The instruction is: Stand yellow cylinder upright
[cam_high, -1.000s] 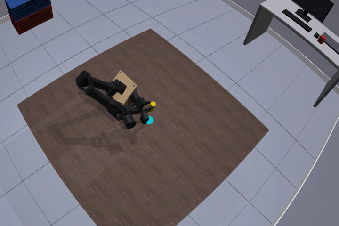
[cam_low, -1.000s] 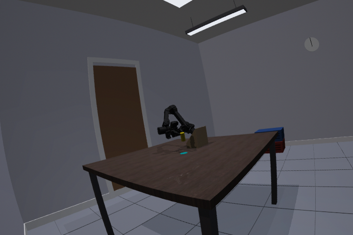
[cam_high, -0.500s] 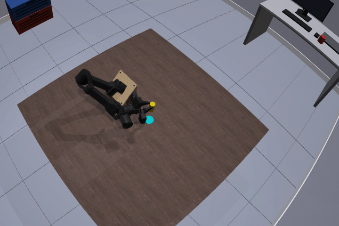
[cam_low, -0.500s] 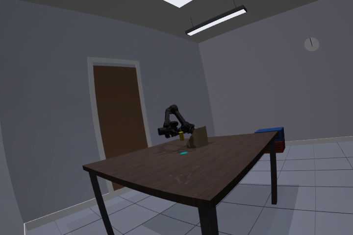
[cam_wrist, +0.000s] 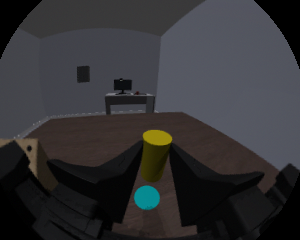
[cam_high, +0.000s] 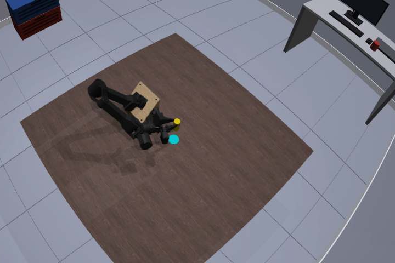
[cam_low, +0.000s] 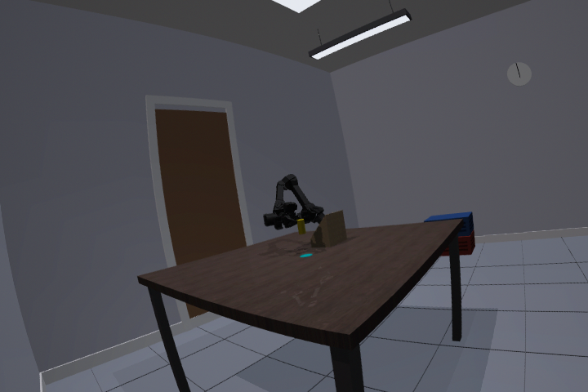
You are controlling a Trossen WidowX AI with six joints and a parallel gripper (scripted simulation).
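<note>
The yellow tall cylinder (cam_high: 176, 124) (cam_low: 301, 226) (cam_wrist: 154, 156) is held in the air, close to upright, with its top face showing in the wrist view. My gripper (cam_high: 175, 123) (cam_wrist: 156, 145) is shut on it, one fingertip on each side near its upper part. The cyan circle (cam_high: 173, 139) (cam_low: 305, 256) (cam_wrist: 147, 198) lies flat on the table, below the raised cylinder. In the exterior view there is a visible gap between the cylinder's lower end and the circle. The fingers are hard to make out in the exterior view.
A tan wooden block (cam_high: 150, 103) (cam_low: 335, 229) (cam_wrist: 42, 165) stands on the brown table (cam_high: 223, 173) (cam_low: 257, 282) close beside the arm, left of the gripper in the wrist view. A desk with a monitor stands beyond the table.
</note>
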